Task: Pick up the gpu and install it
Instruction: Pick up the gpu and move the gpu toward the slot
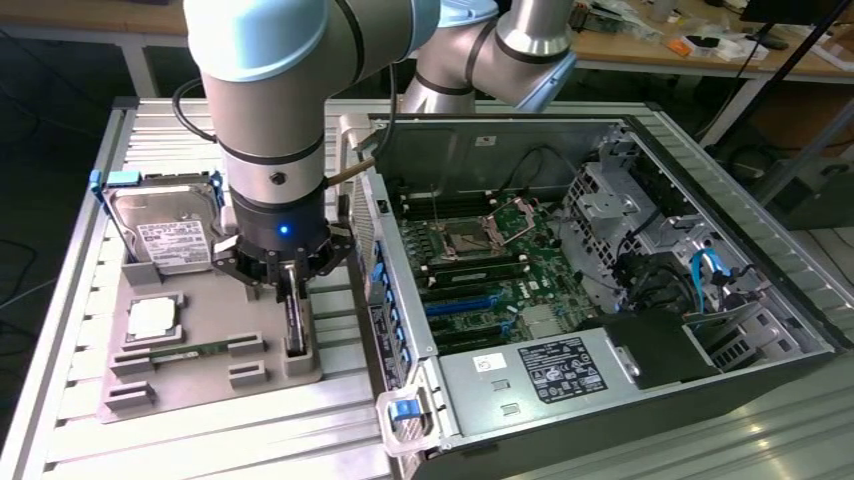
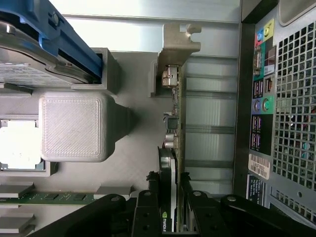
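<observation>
1. The hand [image 1: 295, 287] points straight down over the gpu [image 1: 296, 335], which stands on edge in a slot at the edge of the grey tray [image 1: 174, 385] nearest the open computer case [image 1: 561, 250].
2. In the wrist view, the fingers [image 2: 150, 195] press on both faces of the gpu [image 2: 175, 113] and appear clamped on it, at the end away from its silver bracket [image 2: 177, 42].
3. The card's long axis runs along that tray edge, parallel to the case's port panel [image 2: 261, 113] just beside it.

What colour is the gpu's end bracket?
The bracket of the gpu is silver-grey; the wrist view shows it best.
</observation>
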{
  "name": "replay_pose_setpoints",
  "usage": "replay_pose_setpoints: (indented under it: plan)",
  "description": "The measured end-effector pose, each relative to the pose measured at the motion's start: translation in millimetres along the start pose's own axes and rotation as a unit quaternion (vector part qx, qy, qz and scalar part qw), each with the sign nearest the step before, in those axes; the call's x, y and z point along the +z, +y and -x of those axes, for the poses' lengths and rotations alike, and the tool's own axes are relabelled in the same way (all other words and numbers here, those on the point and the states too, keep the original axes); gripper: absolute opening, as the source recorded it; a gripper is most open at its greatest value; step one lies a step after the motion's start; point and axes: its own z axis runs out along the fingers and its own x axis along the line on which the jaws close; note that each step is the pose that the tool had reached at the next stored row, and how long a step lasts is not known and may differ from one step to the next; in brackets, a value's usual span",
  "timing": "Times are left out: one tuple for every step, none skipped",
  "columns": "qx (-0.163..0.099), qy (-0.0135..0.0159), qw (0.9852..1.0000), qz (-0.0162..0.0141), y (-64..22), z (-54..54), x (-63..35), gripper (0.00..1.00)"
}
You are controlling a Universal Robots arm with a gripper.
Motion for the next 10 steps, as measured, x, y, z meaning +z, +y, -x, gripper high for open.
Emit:
replay_pose_setpoints:
  plan:
    - [0.000,0.0000,1.0000,0.0000,0.0,0.0,0.0,0.27]
    - [0.000,0.0000,1.0000,0.0000,0.0,0.0,0.0,0.27]
    - [0.000,0.0000,1.0000,0.0000,0.0,0.0,0.0,0.27]
    - [0.000,0.0000,1.0000,0.0000,0.0,0.0,0.0,0.27]
    - [0.000,0.0000,1.0000,0.0000,0.0,0.0,0.0,0.27]
    - [0.000,0.0000,1.0000,0.0000,0.0,0.0,0.0,0.27]
    - [0.000,0.0000,1.0000,0.0000,0.0,0.0,0.0,0.27]
    - [0.000,0.0000,1.0000,0.0000,0.0,0.0,0.0,0.27]
    - [0.000,0.0000,1.0000,0.0000,0.0,0.0,0.0,0.27]
    - [0.000,0.0000,1.0000,0.0000,0.0,0.0,0.0,0.27]
